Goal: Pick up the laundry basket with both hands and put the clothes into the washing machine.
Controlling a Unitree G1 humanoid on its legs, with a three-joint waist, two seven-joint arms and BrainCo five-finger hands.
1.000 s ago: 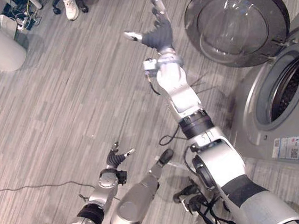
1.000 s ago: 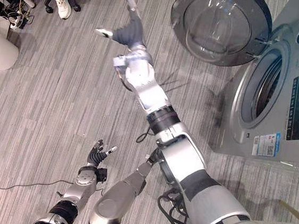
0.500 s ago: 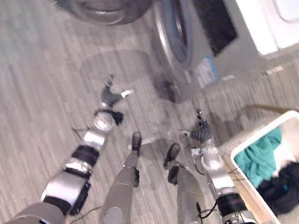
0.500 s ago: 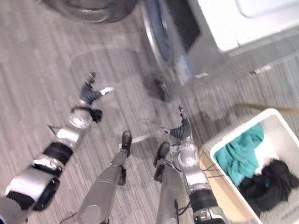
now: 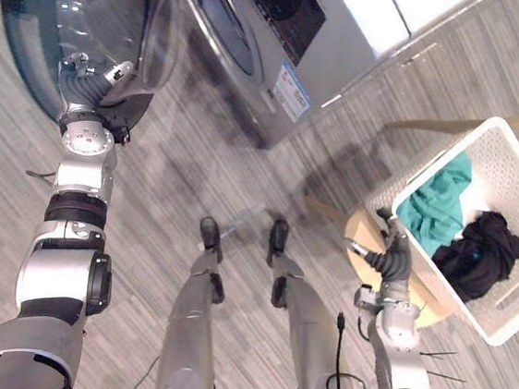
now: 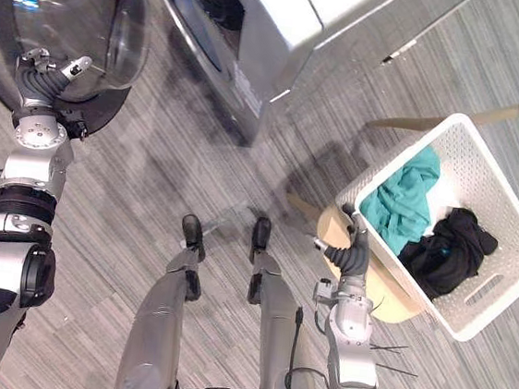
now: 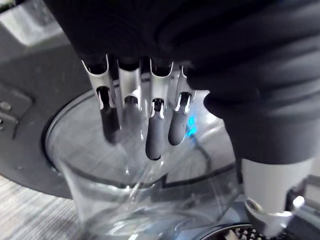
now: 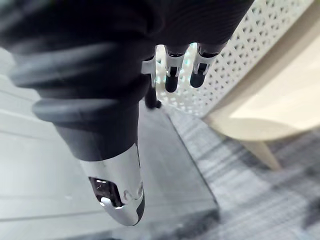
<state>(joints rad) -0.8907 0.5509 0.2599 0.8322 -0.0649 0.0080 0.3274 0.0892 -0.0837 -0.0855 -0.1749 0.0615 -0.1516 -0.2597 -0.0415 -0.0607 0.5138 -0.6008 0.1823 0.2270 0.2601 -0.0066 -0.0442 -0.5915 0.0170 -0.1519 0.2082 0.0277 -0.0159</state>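
Hanging at the far left, the left hand (image 5: 92, 91) sits up against the washing machine door (image 5: 37, 13), which is swung wide open. Its fingers (image 7: 155, 135) are loose and nearly straight over the domed glass, thumb held apart, gripping nothing. That hand is well apart from the laundry basket (image 5: 512, 158), which is over on the other side of the robot.

Next along is the washing machine (image 5: 351, 28) itself, its silver front facing the open door across the grey plank floor (image 5: 198, 160). The drum opening (image 5: 230, 29) is seen at a steep slant and is dark, so I cannot make out what is inside.

Further right, the right hand (image 5: 392, 257) reaches up to the basket's near corner. Its fingers (image 8: 171, 80) are straight and point at the perforated white wall, open and holding nothing; I cannot tell whether the tips touch the wall or stop just short.

The basket rests on a pale wooden seat (image 6: 386, 299), mostly covered by it. Inside lie a teal garment (image 5: 435, 206), on the side nearer the hand, and a black garment (image 5: 484, 253) beside it, the two touching. Whatever lies beneath them is hidden, and the basket's far corner is cut off at the edge of the left eye view.
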